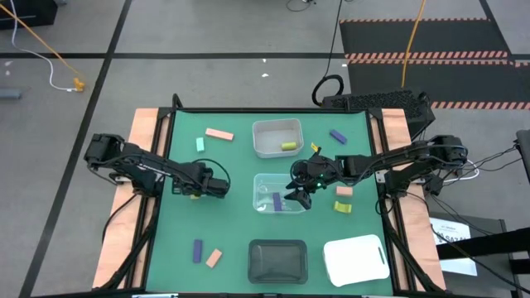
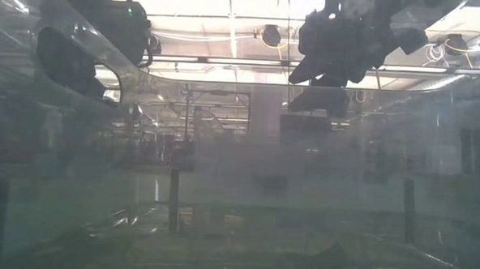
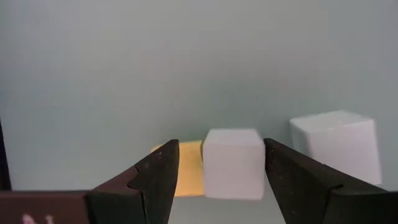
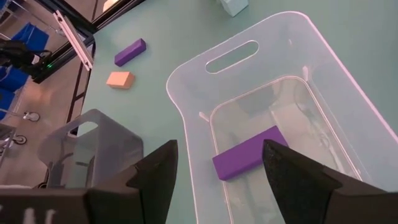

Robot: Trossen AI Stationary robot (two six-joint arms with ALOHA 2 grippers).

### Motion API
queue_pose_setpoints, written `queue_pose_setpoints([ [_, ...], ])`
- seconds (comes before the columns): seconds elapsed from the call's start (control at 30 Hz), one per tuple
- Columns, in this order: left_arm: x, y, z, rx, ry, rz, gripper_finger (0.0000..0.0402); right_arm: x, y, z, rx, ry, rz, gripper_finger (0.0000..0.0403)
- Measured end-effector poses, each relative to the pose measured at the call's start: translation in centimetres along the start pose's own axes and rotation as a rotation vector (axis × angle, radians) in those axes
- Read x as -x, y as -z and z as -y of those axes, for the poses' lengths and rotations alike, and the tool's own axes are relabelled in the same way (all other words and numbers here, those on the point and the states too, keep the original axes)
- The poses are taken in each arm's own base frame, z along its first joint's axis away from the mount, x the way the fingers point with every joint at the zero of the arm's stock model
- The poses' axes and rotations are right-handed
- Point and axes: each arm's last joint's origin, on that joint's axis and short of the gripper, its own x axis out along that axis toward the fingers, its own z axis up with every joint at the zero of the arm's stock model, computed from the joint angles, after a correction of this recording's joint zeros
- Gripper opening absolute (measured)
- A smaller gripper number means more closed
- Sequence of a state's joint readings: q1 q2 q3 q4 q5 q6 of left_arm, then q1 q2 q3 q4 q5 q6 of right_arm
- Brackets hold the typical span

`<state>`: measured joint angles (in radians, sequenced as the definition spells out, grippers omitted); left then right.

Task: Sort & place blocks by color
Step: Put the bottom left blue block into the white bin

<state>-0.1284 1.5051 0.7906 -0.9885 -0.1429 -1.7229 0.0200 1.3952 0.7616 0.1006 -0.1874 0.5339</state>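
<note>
On the left of the desk (image 1: 240, 161), the left gripper (image 3: 217, 171) is sitting low with its fingers parted around a pale block (image 3: 233, 163), not yet squeezing it, seemingly lining up a pick. Further right, the right gripper (image 4: 217, 171) is hovering open and empty above the clear tray (image 4: 273, 74), where a purple block (image 4: 249, 160) is lying, presumably just sorted there

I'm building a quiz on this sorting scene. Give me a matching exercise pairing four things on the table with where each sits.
Things:
1. purple block
2. yellow-green block
3. white tray
4. black tray

Places:
A. front edge of the table, middle
B. inside the clear middle tray
C. front right corner of the table
D. inside the rear tray

Pairs: 1-B, 2-D, 3-C, 4-A
</note>
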Motion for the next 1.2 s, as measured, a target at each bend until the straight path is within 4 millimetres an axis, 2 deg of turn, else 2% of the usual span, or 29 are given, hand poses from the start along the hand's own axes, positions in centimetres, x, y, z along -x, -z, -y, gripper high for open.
queue_pose_setpoints([
  [0.13,0.0,-0.1,0.3,-0.022,0.033,0.030,0.0211,0.0,0.0,0.0,0.000,0.000,0.000,0.0226],
  [0.33,0.1,0.0,0.7,-0.008,0.078,0.032,0.0124,0.0,0.0,0.0,0.000,0.000,0.000,0.0226],
  [0.83,0.5,-0.2,0.6,0.008,0.109,0.054,0.0124,0.0,0.0,0.0,0.000,0.001,0.003,0.0226],
  [1.0,2.3,-0.7,0.7,0.030,0.200,0.147,0.0124,0.1,-0.5,0.1,0.006,-0.008,0.043,0.0226],
  [1.2,6.6,-1.8,1.2,0.064,0.420,0.304,0.0124,0.4,-2.1,-0.2,0.056,-0.067,0.189,0.0226],
])
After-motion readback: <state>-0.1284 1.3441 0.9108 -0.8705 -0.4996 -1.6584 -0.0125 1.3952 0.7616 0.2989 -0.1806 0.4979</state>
